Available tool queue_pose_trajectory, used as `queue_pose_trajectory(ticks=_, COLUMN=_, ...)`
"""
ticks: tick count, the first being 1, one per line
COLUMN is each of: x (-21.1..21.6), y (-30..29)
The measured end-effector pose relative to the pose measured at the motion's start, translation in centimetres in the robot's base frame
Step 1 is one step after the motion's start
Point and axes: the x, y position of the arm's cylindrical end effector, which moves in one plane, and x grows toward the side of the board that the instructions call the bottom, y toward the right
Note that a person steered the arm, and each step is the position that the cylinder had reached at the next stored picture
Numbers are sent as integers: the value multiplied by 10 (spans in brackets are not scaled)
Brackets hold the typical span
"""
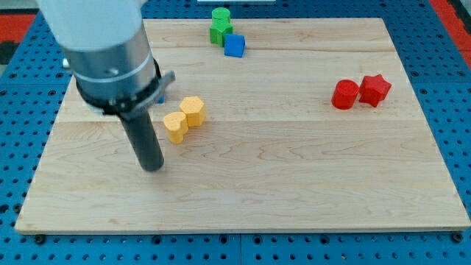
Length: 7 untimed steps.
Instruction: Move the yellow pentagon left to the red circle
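Two yellow blocks touch each other left of the board's middle: a yellow pentagon point(193, 110) and, at its lower left, a yellow heart-like block point(175, 126). The red circle point(344, 95) sits far to the view's right, touching a red star point(375, 90) on its right. My tip point(152, 168) rests on the board just below and left of the yellow pair, a short gap from the lower yellow block.
Two green blocks point(219, 24) and a blue cube point(235, 46) stand at the view's top middle. A blue block point(160, 96) is mostly hidden behind the arm. The wooden board point(294, 184) lies on a blue perforated table.
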Motion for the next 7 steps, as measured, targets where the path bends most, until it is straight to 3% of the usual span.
queue_pose_trajectory(ticks=2, x=-64, y=42)
queue_pose_trajectory(ticks=4, x=-102, y=23)
queue_pose_trajectory(ticks=6, x=-104, y=154)
queue_pose_trajectory(ticks=7, x=-116, y=96)
